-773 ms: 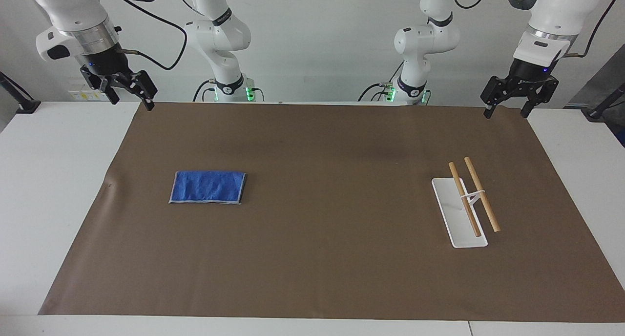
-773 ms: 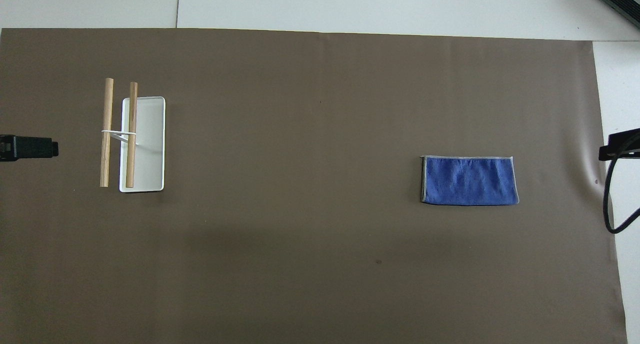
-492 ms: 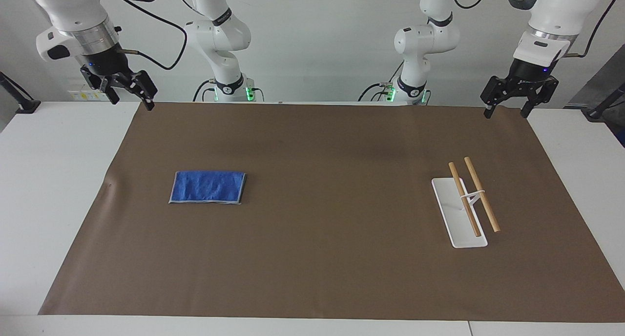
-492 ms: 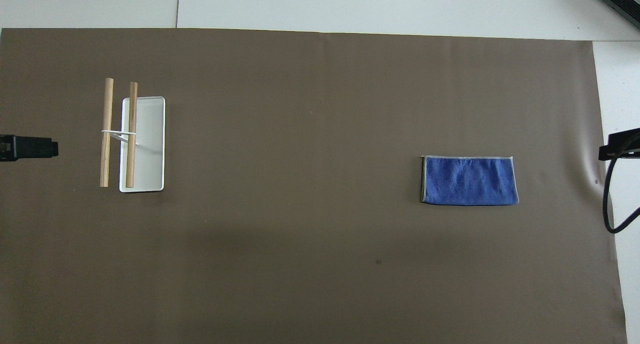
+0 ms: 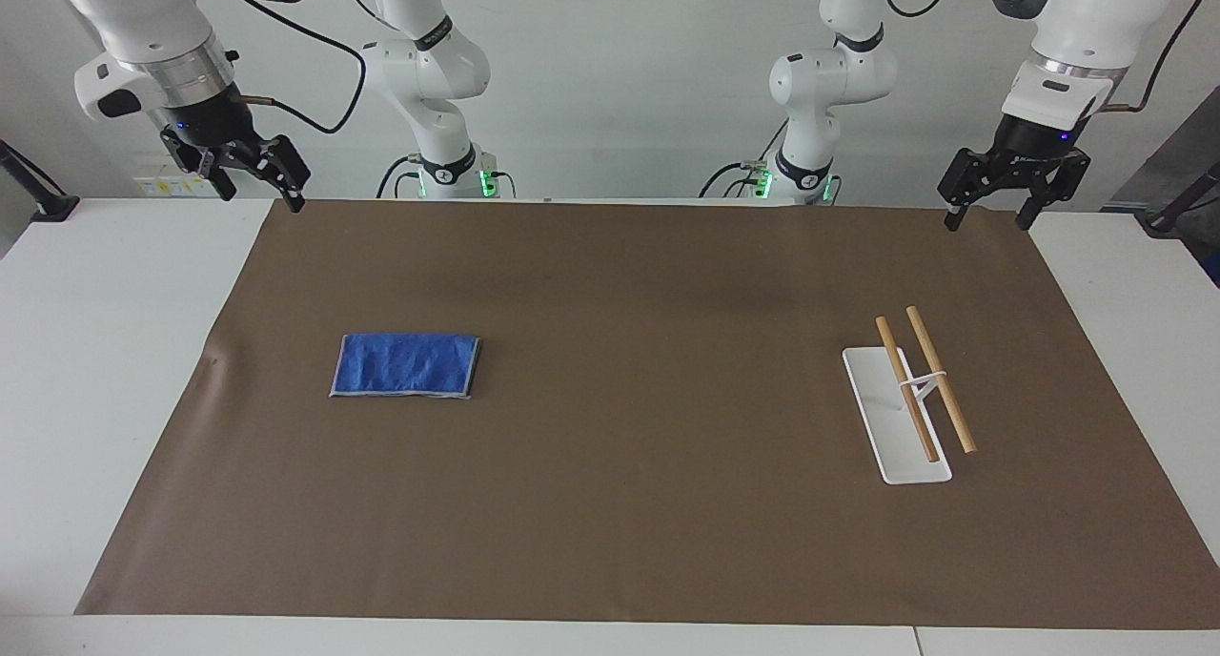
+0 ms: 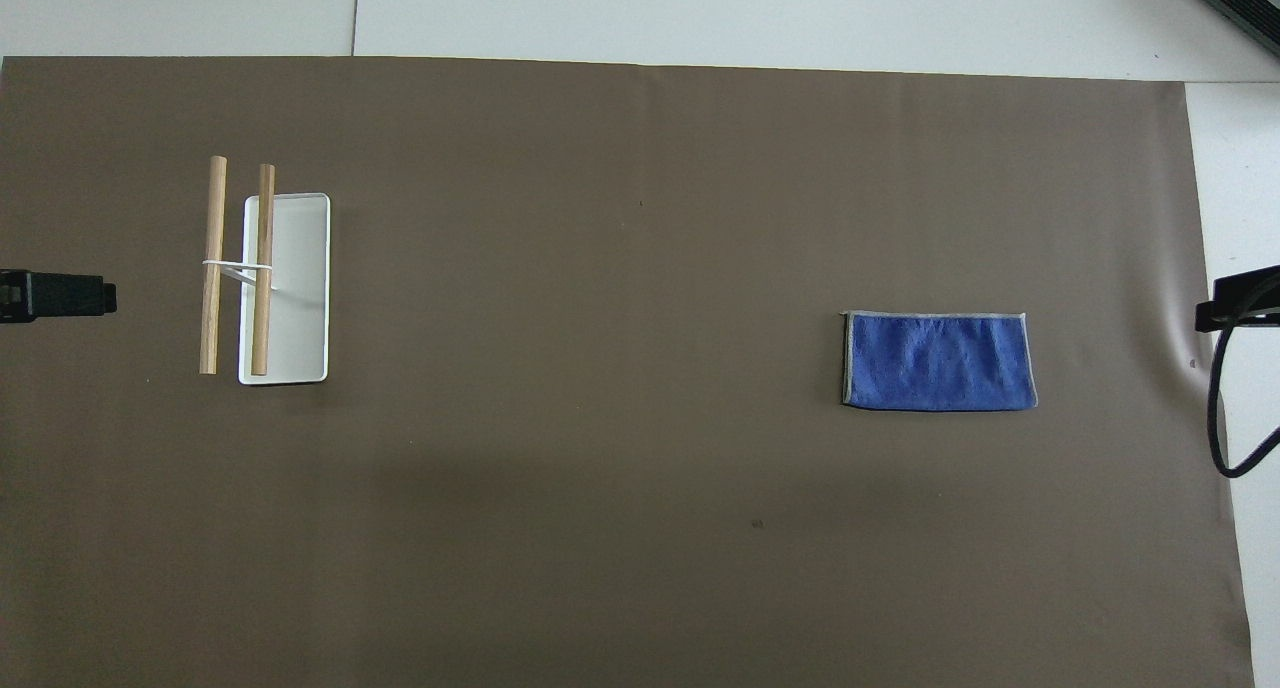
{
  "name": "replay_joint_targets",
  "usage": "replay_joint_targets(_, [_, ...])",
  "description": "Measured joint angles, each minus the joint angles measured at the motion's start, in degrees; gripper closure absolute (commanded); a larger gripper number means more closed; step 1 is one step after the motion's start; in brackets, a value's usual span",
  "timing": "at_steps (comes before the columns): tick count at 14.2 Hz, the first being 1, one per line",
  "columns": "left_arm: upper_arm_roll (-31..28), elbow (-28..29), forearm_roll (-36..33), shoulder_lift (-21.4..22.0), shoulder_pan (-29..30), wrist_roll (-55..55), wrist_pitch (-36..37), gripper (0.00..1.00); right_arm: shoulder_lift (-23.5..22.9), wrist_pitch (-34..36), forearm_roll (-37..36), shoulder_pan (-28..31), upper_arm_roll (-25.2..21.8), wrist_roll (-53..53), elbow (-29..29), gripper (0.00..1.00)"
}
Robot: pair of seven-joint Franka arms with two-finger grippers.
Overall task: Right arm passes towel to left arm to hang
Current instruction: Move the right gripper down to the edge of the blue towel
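Brown mat (image 5: 648, 465), towel (image 5: 405, 365) unmoved.

Both views are bright and evenly lit, with soft, diffuse light that seems to come from above. Shadows are faint: a thin dark line edges the blue towel (image 5: 405, 365) and the white rack base (image 5: 896, 418), and broad, dim patches darken the brown mat (image 6: 640, 468) in the lower middle of the overhead frame and the upper middle of the facing frame. No strong glare shows on the mat. Focus is sharp across both frames, and straight edges stay straight toward the corners.
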State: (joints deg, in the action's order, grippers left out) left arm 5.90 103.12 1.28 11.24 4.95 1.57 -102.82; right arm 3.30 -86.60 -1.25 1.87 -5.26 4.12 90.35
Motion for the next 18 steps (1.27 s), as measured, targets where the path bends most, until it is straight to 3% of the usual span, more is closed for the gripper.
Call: replay_joint_targets(18, [0.0,0.0,0.0,0.0,0.0,0.0,0.0,0.0,3.19,-6.25,0.0,0.96,-0.32,-6.77,8.1,0.0])
